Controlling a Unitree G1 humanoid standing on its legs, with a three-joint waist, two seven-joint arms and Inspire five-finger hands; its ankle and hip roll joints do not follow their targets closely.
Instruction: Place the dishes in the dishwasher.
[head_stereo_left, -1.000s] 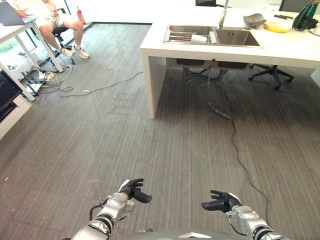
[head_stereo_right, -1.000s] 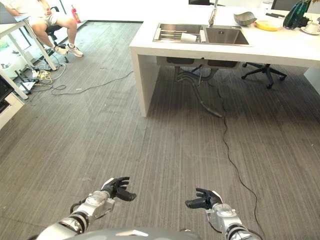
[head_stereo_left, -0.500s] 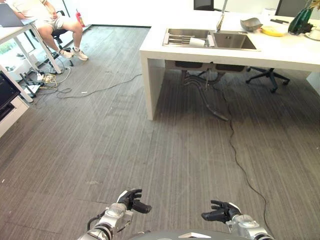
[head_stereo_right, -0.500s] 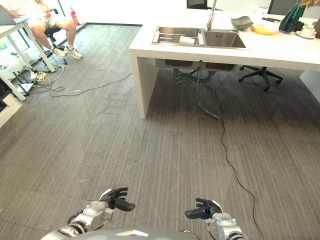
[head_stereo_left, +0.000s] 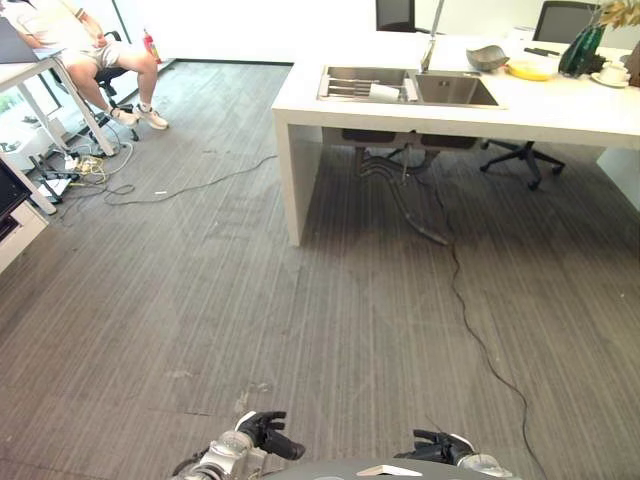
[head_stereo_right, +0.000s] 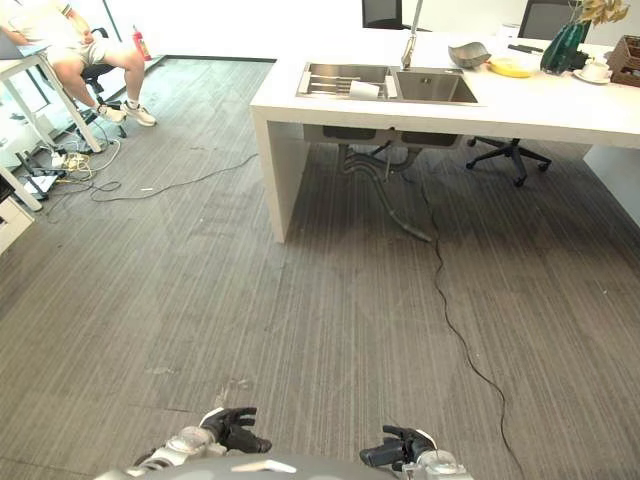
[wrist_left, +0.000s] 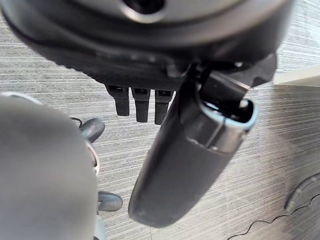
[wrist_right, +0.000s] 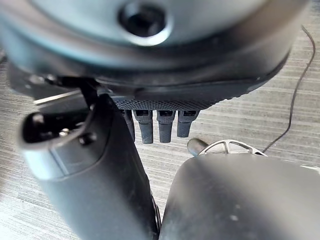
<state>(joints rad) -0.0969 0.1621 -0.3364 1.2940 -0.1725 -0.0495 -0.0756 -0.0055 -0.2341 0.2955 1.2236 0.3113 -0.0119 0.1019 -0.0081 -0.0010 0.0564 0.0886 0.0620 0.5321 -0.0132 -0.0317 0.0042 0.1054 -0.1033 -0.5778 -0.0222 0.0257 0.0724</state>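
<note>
Grey carpet floor (head_stereo_left: 200, 300), white counter (head_stereo_left: 560, 105) w/ sink (head_stereo_left: 455, 90) upper right; bowl (head_stereo_left: 486, 57) & yellow plate (head_stereo_left: 530, 69) on it. Left hand (head_stereo_left: 262, 434) & right hand (head_stereo_left: 437, 447) at bottom edge, both relaxed, empty.

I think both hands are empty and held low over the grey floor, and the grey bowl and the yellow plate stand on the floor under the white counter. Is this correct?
Not quite. The grey bowl and the yellow plate stand on top of the white counter, right of the sink, as the left eye view shows. The rest holds: the left hand and right hand are empty, low over the floor.
</note>
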